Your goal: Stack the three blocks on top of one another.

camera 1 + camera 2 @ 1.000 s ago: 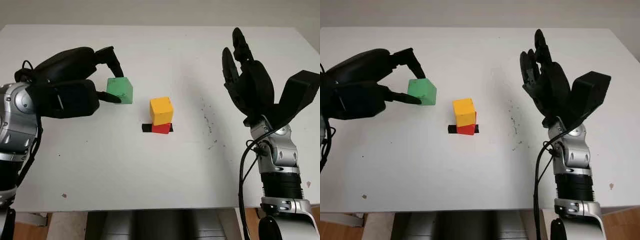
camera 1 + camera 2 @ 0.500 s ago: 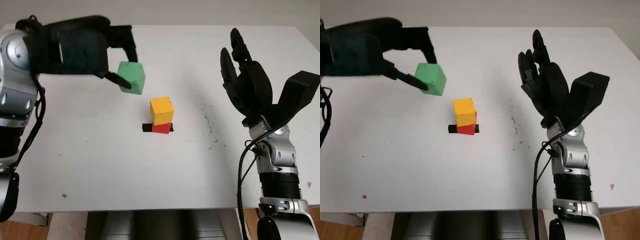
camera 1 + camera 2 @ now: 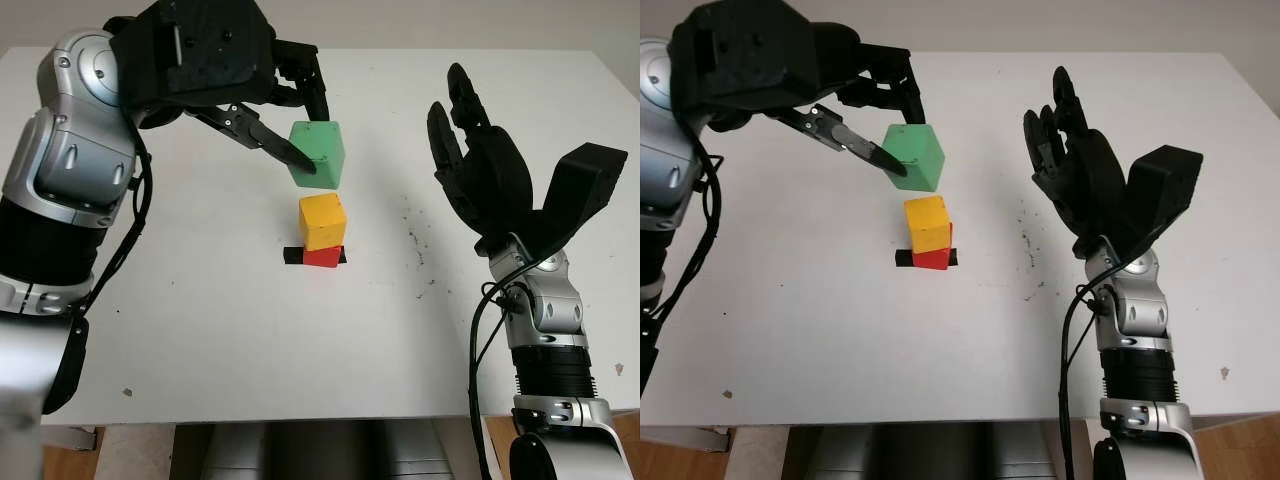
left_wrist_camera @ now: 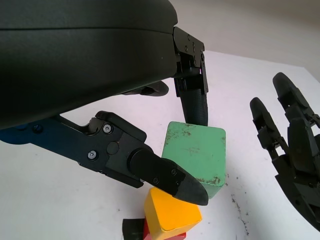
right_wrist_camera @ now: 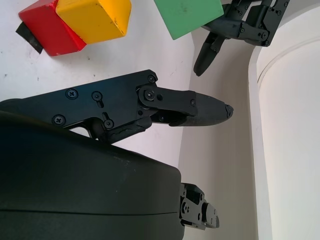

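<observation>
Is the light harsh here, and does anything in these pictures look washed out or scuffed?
Left eye view: soft even light, only a faint shadow beside the yellow block on the table. Left wrist view: the green block in the left hand shows scuffs sharply. Right wrist view: the wall beyond looks washed out.

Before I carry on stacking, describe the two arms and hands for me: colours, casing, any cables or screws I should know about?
Both hands, the left hand and the right hand, are matte black with jointed, screw-fastened fingers ending in rounded tips. The forearms are silver-grey metal with black ribbed sections. A black cable loops beside the right wrist; another runs along the left arm.
</observation>
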Controlling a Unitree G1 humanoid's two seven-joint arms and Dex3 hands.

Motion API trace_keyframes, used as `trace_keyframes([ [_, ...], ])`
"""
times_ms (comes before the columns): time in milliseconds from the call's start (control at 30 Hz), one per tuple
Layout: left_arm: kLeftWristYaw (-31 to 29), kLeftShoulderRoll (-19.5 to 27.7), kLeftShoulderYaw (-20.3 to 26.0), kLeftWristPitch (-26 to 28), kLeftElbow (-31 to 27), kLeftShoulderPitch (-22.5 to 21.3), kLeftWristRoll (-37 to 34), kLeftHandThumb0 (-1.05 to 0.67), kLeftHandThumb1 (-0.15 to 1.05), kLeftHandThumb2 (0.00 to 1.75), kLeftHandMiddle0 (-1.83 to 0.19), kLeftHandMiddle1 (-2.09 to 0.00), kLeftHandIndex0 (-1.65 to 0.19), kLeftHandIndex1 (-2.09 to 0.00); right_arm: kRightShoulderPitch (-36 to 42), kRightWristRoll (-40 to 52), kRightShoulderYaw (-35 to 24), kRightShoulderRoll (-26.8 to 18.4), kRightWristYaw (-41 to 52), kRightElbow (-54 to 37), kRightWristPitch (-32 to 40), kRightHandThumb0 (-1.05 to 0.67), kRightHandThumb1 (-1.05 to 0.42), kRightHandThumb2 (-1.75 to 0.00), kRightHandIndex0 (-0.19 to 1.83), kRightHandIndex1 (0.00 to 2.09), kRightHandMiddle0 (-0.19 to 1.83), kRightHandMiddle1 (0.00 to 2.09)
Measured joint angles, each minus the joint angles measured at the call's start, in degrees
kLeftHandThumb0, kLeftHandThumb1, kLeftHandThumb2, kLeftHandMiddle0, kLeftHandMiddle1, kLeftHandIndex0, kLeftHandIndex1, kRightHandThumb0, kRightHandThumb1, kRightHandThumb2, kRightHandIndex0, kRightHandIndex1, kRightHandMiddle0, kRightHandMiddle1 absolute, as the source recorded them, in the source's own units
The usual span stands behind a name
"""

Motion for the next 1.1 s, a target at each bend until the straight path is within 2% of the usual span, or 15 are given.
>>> trace_keyframes([
  [67,0.48,-0.18,-0.56,-1.04,0.0,0.03,0.21,-0.47,0.98,0.05,-0.39,-0.1,-0.34,-1.74,0.0,0.03,-0.1,0.0,-0.17,0.0,0.01,-0.59,-1.05,-0.43,-0.19,0.0,-0.19,0.0],
  [333,1.69,-0.41,-2.27,-5.38,0.76,0.62,0.98,-0.42,0.98,0.05,-0.37,-0.08,-0.38,-1.76,0.0,0.06,-0.2,0.0,0.28,0.39,0.01,-0.58,-1.05,-0.44,-0.19,0.0,-0.19,0.0],
  [533,1.18,-0.44,-3.27,-5.83,0.94,0.96,1.68,-0.43,0.98,0.05,-0.39,-0.1,-0.36,-1.72,0.07,-0.01,-0.17,-0.01,0.43,0.39,0.02,-0.56,-1.05,-0.46,-0.19,0.0,-0.19,0.0],
  [733,-0.61,-0.42,-3.94,-4.67,0.86,0.95,2.68,-0.41,0.98,0.05,-0.4,-0.1,-0.36,-1.67,0.12,-0.03,-0.17,0.01,0.29,0.39,0.01,-0.58,-1.05,-0.42,-0.19,0.0,-0.19,0.0],
  [1100,-4.13,-0.13,-5.14,1.08,-0.7,0.45,5.93,-0.4,0.95,0.05,-0.38,-0.07,-0.41,-1.57,0.17,-0.21,-0.06,0.06,-0.11,0.4,-0.03,-0.58,-1.05,-0.44,-0.19,0.0,-0.19,0.0],
])
